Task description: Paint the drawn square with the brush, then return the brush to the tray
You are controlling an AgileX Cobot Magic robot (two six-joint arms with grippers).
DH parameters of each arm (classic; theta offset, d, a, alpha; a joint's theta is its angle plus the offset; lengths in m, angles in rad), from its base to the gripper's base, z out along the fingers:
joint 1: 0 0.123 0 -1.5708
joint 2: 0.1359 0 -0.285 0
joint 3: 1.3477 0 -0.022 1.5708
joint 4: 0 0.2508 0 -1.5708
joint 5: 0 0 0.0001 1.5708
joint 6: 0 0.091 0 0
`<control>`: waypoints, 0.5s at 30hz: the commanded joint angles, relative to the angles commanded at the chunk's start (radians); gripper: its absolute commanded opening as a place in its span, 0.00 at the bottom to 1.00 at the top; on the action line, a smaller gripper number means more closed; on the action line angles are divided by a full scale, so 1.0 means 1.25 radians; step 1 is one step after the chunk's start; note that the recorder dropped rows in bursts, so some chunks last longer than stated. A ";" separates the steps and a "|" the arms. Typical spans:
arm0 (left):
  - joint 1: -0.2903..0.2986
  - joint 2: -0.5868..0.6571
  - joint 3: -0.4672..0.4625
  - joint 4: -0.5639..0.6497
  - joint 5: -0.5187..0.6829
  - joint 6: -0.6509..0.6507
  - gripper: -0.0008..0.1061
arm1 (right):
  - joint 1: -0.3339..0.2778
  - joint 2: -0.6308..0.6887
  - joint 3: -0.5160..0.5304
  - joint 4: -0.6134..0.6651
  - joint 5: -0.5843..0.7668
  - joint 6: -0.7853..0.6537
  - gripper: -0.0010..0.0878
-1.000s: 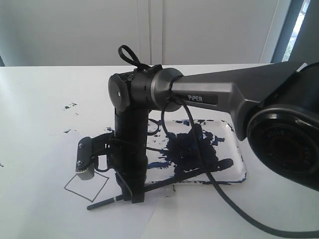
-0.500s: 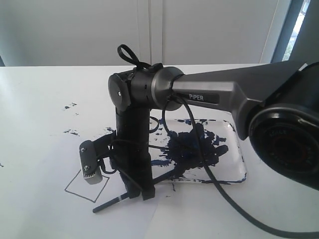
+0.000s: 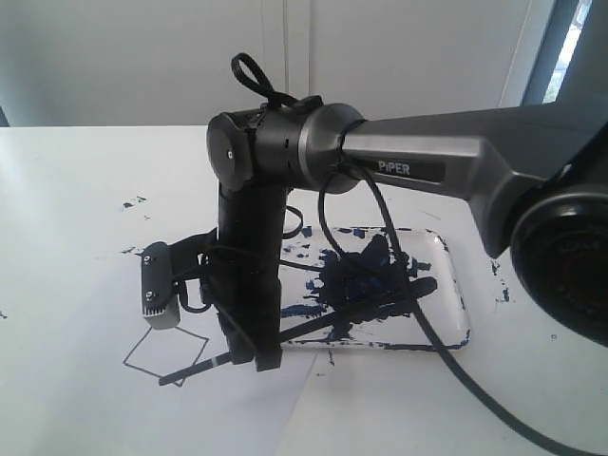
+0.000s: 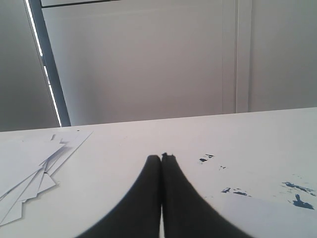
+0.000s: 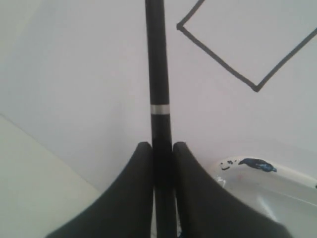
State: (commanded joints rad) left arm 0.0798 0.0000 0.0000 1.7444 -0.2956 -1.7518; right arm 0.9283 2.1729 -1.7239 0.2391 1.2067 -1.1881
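Note:
My right gripper (image 3: pixel 266 363) points down at the paper, shut on the brush (image 3: pixel 195 370). The long black handle slants from the tray (image 3: pixel 462 318) down to the drawn square (image 3: pixel 169 353). Its lower end lies at the square's near edge. In the right wrist view the brush (image 5: pixel 157 59), with its silver band, runs out from between my gripper's (image 5: pixel 158 145) fingers past a corner of the square (image 5: pixel 247 39), which is bare white inside. The tray's rim (image 5: pixel 257 171) shows blue smears. My left gripper (image 4: pixel 161 157) is shut on nothing, high over the table.
A big dark paint blob (image 3: pixel 366 275) fills the tray's middle. Loose paint specks (image 3: pixel 133 202) dot the table behind the square. The right arm's black cable (image 3: pixel 446 366) loops over the tray's front. A fan of white sheets (image 4: pixel 29 171) lies beside the left gripper.
The right gripper, still shut on the brush, has lifted slightly and shifted. The brush's lower end has moved up to the square's near edge, and its far end has risen over the tray.

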 joint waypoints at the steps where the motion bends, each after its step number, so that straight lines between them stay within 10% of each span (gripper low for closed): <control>1: 0.000 0.000 0.000 0.000 0.000 0.000 0.01 | 0.000 0.000 0.000 0.000 0.000 0.000 0.27; 15: 0.000 0.000 0.000 0.000 0.000 0.000 0.01 | 0.000 -0.032 0.000 0.105 -0.112 0.040 0.36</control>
State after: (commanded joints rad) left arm 0.0798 0.0000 0.0000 1.7444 -0.2956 -1.7518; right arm 0.9283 2.1333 -1.7239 0.3699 1.0672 -1.1378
